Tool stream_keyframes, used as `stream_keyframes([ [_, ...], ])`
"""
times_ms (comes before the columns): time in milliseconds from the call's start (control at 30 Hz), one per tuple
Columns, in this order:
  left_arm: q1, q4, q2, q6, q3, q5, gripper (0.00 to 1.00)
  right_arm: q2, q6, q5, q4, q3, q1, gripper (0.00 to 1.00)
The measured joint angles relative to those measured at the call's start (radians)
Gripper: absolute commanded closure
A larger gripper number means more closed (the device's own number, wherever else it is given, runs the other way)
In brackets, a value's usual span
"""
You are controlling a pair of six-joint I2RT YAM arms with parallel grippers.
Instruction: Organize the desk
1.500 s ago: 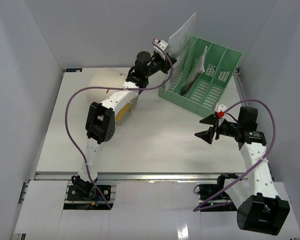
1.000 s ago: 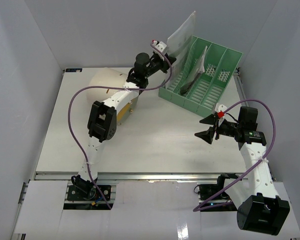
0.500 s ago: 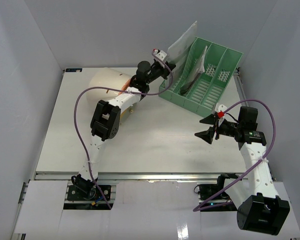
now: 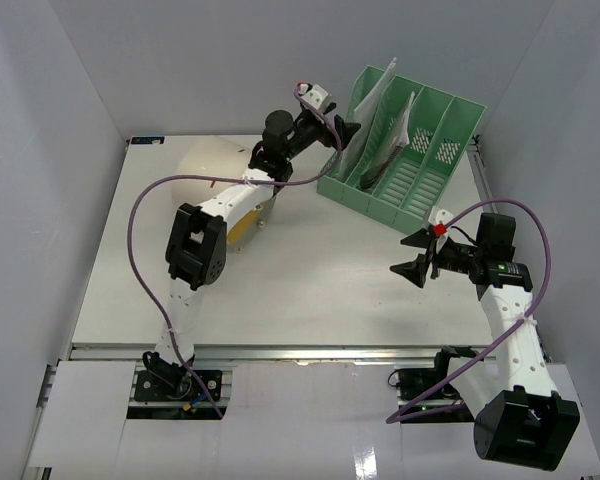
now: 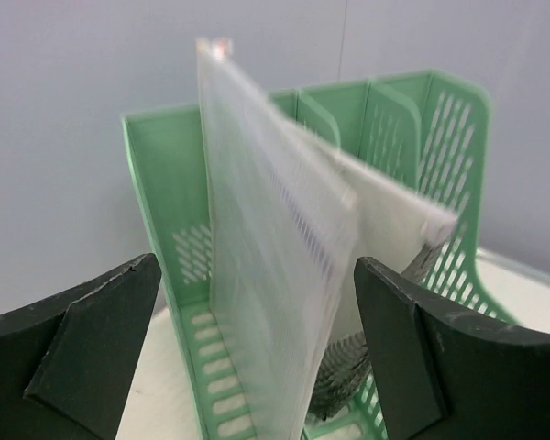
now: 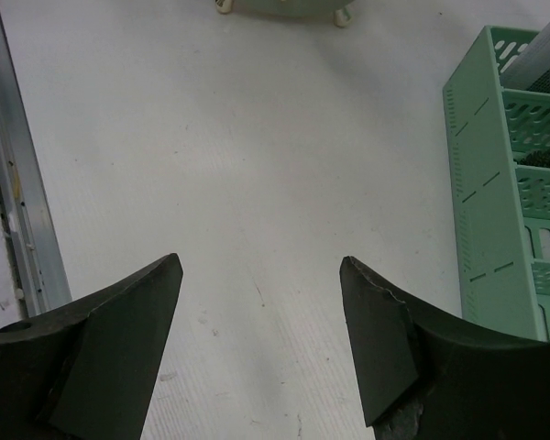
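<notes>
Black left pincer (spread) outstretched, facing rack

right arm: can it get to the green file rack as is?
Probably yes. The right gripper hangs open above bare desk just short of the file rack, nothing between. Only the left gripper, straddling the clear sleeve, crowds its left slot.

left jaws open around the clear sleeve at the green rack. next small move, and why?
Probably back the left gripper straight away from the file rack. Its jaws stand open with a gap on each side of the clear sleeve, which appears to stand, tilted, in the rack's end compartment. A straight pull-back should avoid snagging it. The right gripper hangs open over the desk, well clear.
</notes>
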Motion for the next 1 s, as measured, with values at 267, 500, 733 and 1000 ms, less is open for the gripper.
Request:
stream_keyframes([
  [267, -0.002, -0.150, -0.412, -0.005, -0.197, -0.033, 0.02, 0.002, 0.081, 0.101, 0.071, -0.020, -0.001, 0.04],
  [500, -0.002, -0.285, -1.078, -0.030, -0.804, -0.019, 0.02, 0.000, 0.154, 0.192, 0.124, -0.023, -0.034, 0.10],
  [733, -0.003, -0.553, -1.633, -0.044, -1.245, -0.050, 0.02, -0.023, 0.328, 0.345, 0.234, -0.047, -0.054, 0.10],
  [1000, -0.003, -0.696, -1.878, -0.038, -1.377, -0.119, 0.02, -0.071, 0.534, 0.595, 0.367, -0.105, -0.058, 0.10],
])
